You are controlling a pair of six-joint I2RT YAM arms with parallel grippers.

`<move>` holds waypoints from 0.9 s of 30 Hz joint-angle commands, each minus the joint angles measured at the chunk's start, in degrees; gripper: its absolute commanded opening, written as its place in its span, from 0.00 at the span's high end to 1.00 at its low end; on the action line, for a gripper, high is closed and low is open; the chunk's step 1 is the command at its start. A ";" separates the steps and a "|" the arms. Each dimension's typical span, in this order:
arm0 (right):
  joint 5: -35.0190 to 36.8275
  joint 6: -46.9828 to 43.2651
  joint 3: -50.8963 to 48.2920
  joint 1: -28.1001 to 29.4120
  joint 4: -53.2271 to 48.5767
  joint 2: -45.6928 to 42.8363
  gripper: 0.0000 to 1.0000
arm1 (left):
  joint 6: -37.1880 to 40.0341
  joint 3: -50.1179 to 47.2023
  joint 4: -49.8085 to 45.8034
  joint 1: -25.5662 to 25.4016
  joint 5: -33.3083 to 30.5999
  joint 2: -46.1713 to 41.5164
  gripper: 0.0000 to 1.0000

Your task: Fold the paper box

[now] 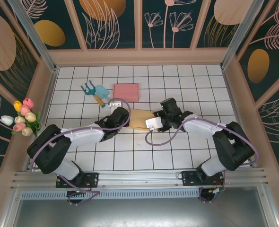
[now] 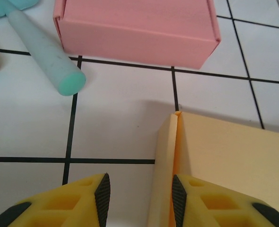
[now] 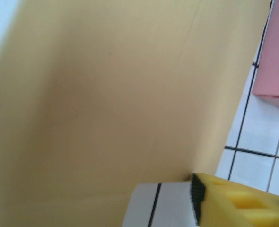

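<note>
The tan paper box [image 1: 140, 118] lies mostly flat on the tiled table between both arms. My left gripper [image 1: 124, 113] sits at its left edge. In the left wrist view that gripper [image 2: 139, 198] is open, and a raised side flap [image 2: 167, 156] of the paper box [image 2: 234, 161] stands between the jaws, close to the right pad. My right gripper [image 1: 159, 116] is at the box's right end. In its wrist view the tan paper [image 3: 111, 94] looms close, one yellow finger [image 3: 198, 196] shows beside a strip of bare tile, and the other finger is hidden behind the paper.
A folded pink box [image 1: 126, 92] [image 2: 135, 30] rests just beyond the tan one. Teal garden tools [image 1: 96, 92] lie to its left, one handle [image 2: 45, 52] near my left gripper. Artificial tulips [image 1: 25, 117] hang on the left wall. Panelled walls ring the table.
</note>
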 commanded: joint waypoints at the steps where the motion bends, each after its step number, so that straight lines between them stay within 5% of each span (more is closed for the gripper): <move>1: 1.38 0.40 2.18 0.54 -8.02 -3.08 0.04 | 0.17 0.07 2.23 -0.24 -1.23 2.39 0.58; 7: 1.57 3.12 2.80 0.43 -10.31 -10.58 0.01 | 0.08 -0.33 2.43 -0.23 -2.69 3.45 0.58; 12: -3.44 14.51 1.82 0.11 -0.70 -19.38 0.01 | 0.08 -1.19 2.86 -0.29 -2.89 2.62 0.58; 16: 8.51 47.08 -0.09 -0.13 19.97 -22.15 0.01 | -0.22 -2.49 3.81 -0.27 -2.76 1.91 0.58; 19: 21.23 71.86 5.31 -2.43 16.56 -19.18 0.01 | -0.37 -3.47 4.72 -0.22 -2.30 1.22 0.58; 23: 15.09 104.28 5.18 -11.63 12.44 -14.64 0.01 | -0.46 -4.97 6.13 -0.28 -1.45 0.24 0.58; 27: 12.35 116.23 -0.85 -10.93 15.92 -10.70 0.01 | -0.20 -5.76 7.06 -0.29 -0.20 -0.37 0.57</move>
